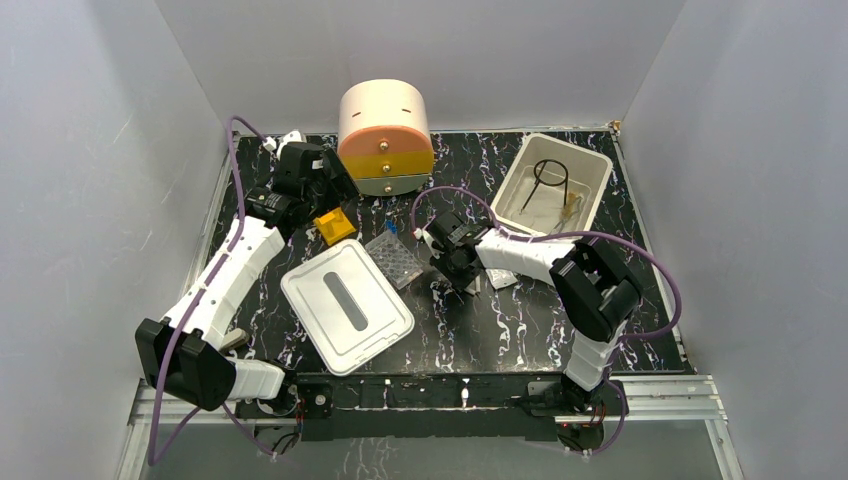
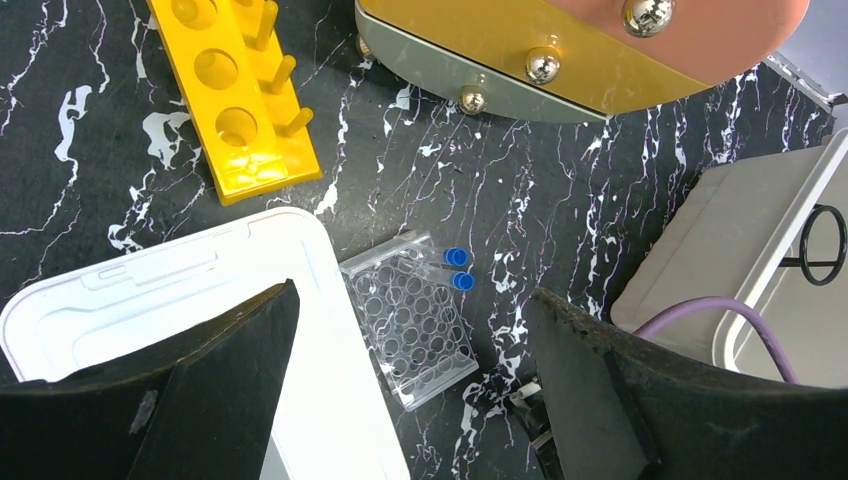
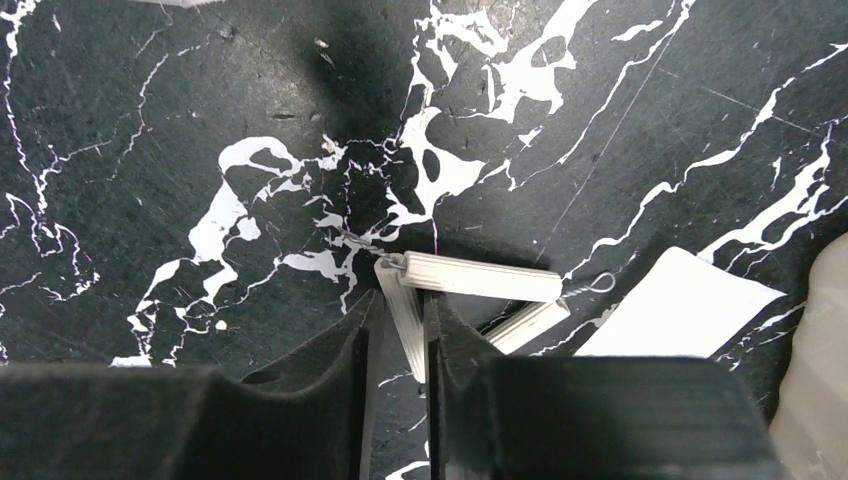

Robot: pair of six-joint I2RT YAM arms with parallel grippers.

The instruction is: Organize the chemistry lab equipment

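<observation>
Closing around one side of the white triangle [image 3: 480, 277], the right pincer [image 3: 403, 335] is not yet clenched on it, and the triangle lies down on the black desk [image 3: 150, 120]. I think the triangle is light and stiff. It looks like little white tubes on thin wire, so it could slip or crack. The middle of a side seems the best place to hold it. The left pincer [image 2: 410, 300] hangs wide open, holding nothing, above the clear plate [image 2: 415, 345] and the white lid [image 2: 150, 290]. Only the right wrist view shows the pincer closing; from the top, the pincer hides the triangle. Only the top view shows both arms and the whole white bin [image 1: 603, 175].
</observation>
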